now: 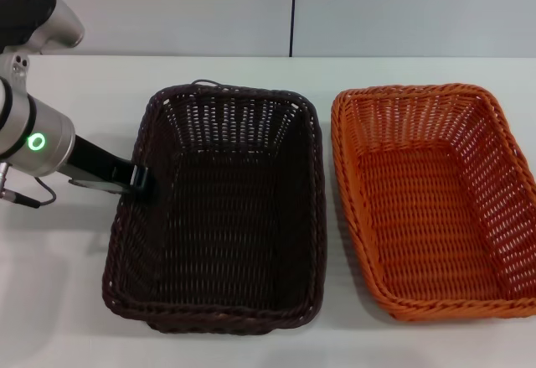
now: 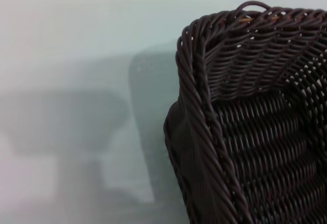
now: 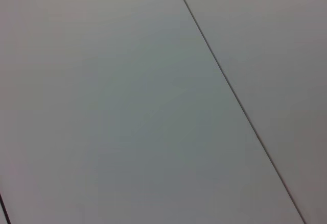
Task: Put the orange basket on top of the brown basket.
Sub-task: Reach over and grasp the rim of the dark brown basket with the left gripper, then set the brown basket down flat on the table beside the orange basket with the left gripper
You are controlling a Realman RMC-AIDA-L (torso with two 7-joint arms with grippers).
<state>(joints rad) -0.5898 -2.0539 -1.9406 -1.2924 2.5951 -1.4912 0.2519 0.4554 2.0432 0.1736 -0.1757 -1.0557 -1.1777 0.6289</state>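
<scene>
The brown basket [image 1: 226,209] stands on the white table, left of centre in the head view. The orange basket [image 1: 435,200] stands beside it on the right, a small gap apart, and both are upright and empty. My left gripper [image 1: 141,180] reaches in from the left and sits at the brown basket's left rim. The left wrist view shows one corner of the brown basket [image 2: 255,132] close up, with bare table beside it. My right gripper is out of view; its wrist view shows only a pale flat surface with a thin dark line.
The white table [image 1: 67,284] runs around both baskets, with bare surface to the left, in front and behind. A pale wall with a dark vertical seam [image 1: 292,7] stands behind the table. The orange basket reaches the right edge of the head view.
</scene>
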